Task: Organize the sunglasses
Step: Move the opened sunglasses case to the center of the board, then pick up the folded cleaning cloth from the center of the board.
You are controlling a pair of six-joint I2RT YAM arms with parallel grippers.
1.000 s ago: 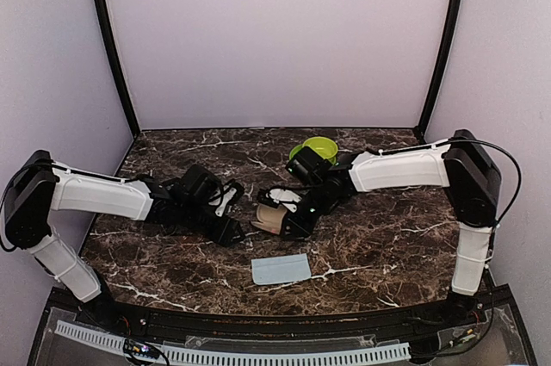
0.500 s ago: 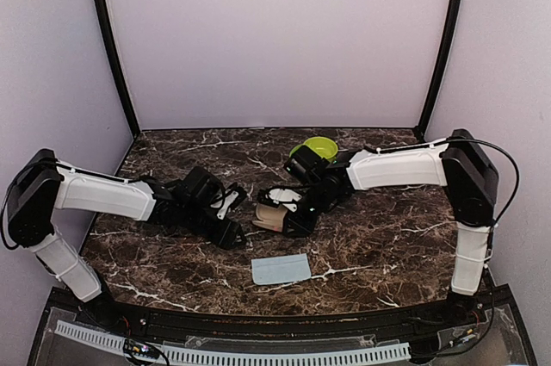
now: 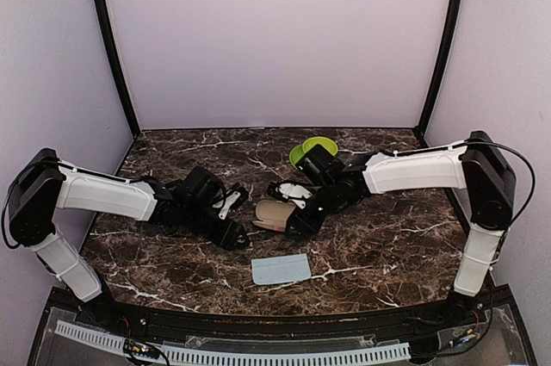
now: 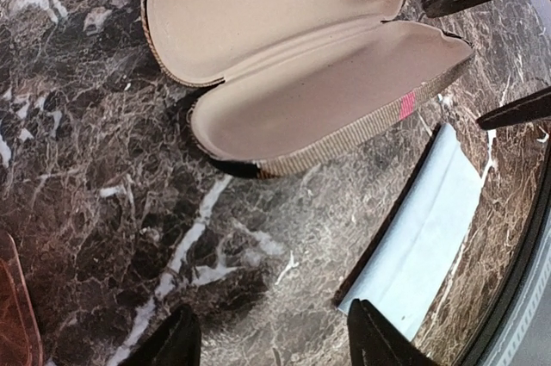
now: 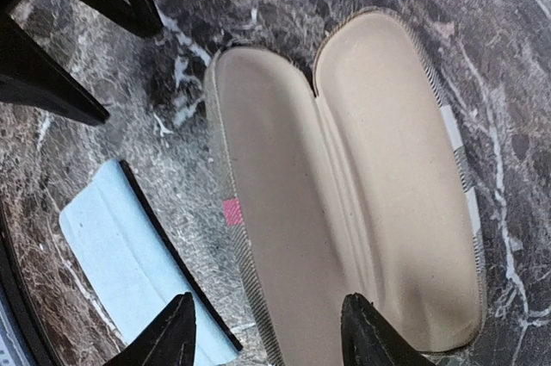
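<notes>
At mid-table in the overhead view, the open sunglasses case lies between the left gripper and the right gripper, with a blue cloth just in front. From the left wrist, spread, empty jaws hover beside the case. A reddish sliver at the frame edge may be the sunglasses (likely light and brittle, safest pinched at the bridge). From the right wrist, jaws stand apart, holding nothing, above the stiff shell's beige lining.

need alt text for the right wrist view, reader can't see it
An open, empty glasses case with beige lining lies on a dark marble table. A light blue cloth lies at lower left, and the right gripper, its black fingers apart, frames the bottom edge, holding nothing.
</notes>
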